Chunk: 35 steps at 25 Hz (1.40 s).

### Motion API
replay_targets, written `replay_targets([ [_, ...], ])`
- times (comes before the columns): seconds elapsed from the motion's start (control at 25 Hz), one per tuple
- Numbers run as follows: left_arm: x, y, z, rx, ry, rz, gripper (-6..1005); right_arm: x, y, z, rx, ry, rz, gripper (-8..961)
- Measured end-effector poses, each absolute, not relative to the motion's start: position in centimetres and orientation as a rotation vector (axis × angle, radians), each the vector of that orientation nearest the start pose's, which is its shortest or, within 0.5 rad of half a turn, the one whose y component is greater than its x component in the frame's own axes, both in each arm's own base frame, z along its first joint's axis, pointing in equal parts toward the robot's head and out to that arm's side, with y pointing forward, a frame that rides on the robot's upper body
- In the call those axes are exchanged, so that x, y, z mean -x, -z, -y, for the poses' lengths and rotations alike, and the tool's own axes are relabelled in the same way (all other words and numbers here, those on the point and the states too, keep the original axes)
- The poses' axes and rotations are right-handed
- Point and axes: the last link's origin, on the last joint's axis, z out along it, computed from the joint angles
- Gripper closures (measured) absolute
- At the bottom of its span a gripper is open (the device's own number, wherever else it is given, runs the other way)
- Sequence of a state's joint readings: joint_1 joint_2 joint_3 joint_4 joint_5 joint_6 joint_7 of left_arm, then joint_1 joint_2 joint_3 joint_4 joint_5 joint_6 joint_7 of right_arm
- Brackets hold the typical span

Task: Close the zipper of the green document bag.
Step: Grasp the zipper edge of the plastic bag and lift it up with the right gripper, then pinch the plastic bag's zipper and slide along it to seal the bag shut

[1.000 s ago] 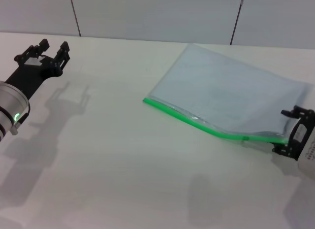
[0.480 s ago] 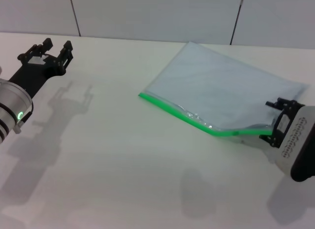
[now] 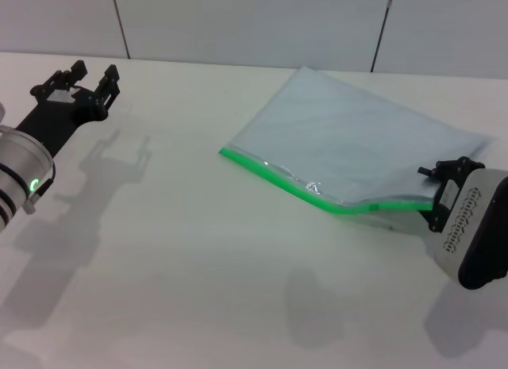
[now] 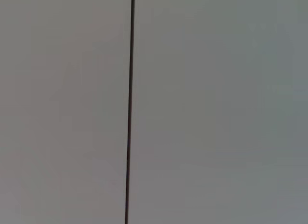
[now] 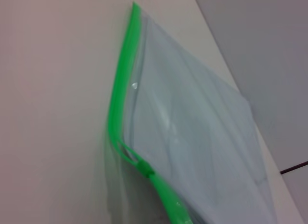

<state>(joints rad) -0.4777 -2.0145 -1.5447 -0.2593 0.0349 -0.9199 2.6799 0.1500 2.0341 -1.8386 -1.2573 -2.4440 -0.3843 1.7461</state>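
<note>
Item 1, table (image 3: 198, 266): pale, flat work surface; everything listed below sits on or above it

Item 2, green document bag (image 3: 349, 147): large translucent grey-blue pouch lying on the right half of the table, far corner toward the wall; its near-right corner is raised off the surface where my right arm is. Also fills the right wrist view (image 5: 192, 137)

Item 3, zipper (image 3: 302, 188): bright green strip along the bag's near long edge. Its long axis runs from the free left corner, which lies flat, diagonally toward my right arm, with a kink where the strip lifts. In the right wrist view (image 5: 118, 108) the two tracks stand apart just beyond the slider tab (image 5: 147, 171), so I judge that stretch unsealed; the tab sits near the gripper end

Item 4, right gripper (image 3: 436, 198): at the zipper's right end, closing on the bag's green edge at the raised corner. The strip therefore lies out to the left of this claw, pointing away from it

Item 5, left gripper (image 3: 83, 82): far left, raised over the table, fingers spread, holding nothing, well apart from the bag. The right arm is much the nearer; I judge the left must cross to the strip before the tab can be drawn along it
</note>
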Motion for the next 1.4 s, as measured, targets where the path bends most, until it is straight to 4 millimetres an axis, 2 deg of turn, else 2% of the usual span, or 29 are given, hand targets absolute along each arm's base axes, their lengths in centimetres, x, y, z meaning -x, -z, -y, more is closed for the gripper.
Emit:
replay_targets([
  [0.08, 32.3, -1.2, -37.7, 1.727, 0.704, 0.636, 457, -25.8, 4.2, -33.7, 2.285, 0.357, 0.201, 639],
  [0.28, 32.3, -1.0, -37.6, 1.751, 0.692, 0.625, 456, -25.3, 3.8, -33.4, 2.285, 0.338, 0.194, 693],
  [0.52, 31.4, -0.1, -37.7, 1.854, 0.658, 0.547, 456, -23.8, 2.3, -32.6, 2.302, 0.291, 0.167, 720],
  [0.8, 28.6, 1.4, -37.8, 2.037, 0.652, 0.385, 456, -22.5, 1.3, -31.9, 2.326, 0.254, 0.139, 756],
  [1.08, 27.1, 1.9, -37.4, 2.126, 0.666, 0.305, 457, -20.8, -0.6, -31.1, 2.362, 0.213, 0.088, 811],
  [1.2, 26.1, 1.9, -36.8, 2.158, 0.685, 0.245, 457, -20.5, -1.1, -31.0, 2.378, 0.190, 0.064, 841],
  [1.4, 23.2, 1.9, -35.4, 2.241, 0.715, 0.089, 457, -20.1, -1.4, -30.8, 2.396, 0.164, 0.049, 868],
])
